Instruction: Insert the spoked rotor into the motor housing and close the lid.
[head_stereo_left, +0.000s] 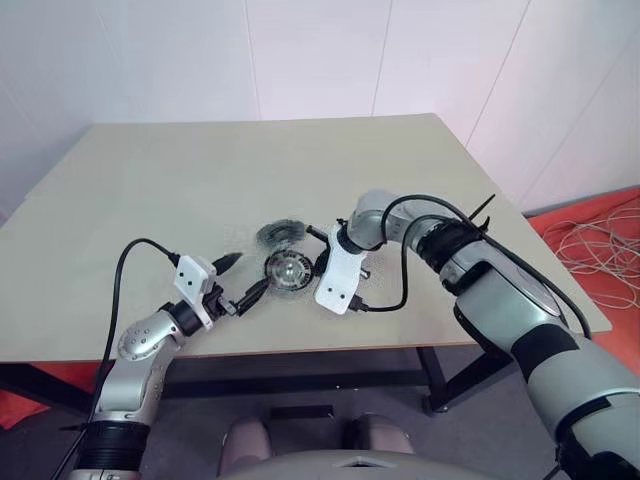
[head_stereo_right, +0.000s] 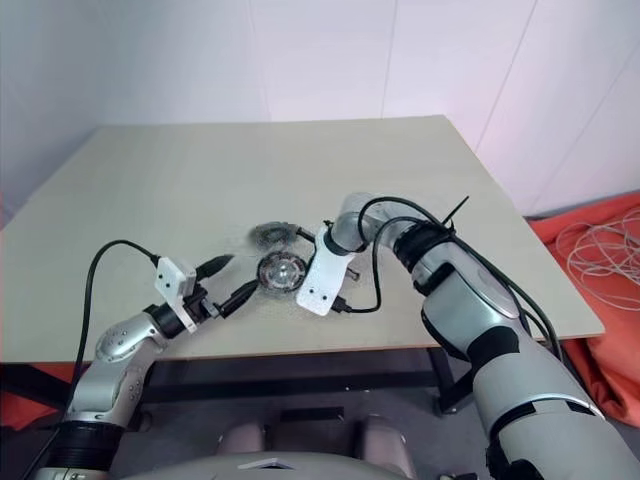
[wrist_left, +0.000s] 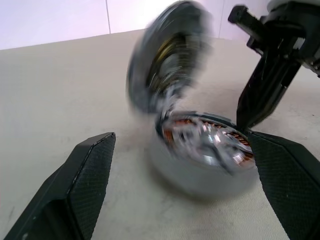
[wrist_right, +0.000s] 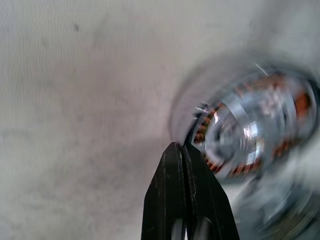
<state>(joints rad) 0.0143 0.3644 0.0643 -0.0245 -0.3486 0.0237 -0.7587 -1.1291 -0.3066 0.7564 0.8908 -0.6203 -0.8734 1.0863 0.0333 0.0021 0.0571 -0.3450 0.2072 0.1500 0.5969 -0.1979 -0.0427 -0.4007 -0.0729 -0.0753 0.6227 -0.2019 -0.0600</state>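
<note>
Low on the left of the head view, the left pincer (head_stereo_left: 240, 279) stands released, its two black fingers spread wide above the worktop (head_stereo_left: 180, 180). One fingertip reaches the near-left side of the motor housing (head_stereo_left: 289, 269), which sits just left of centre with copper windings showing round its silver middle. Just above it in the frame, touching its far rim, a dark-rimmed disc (head_stereo_left: 278, 234) tilts up on edge, blurred. Right of the housing the right pincer (wrist_right: 186, 192) is clenched, empty, tips by the rim.
</note>
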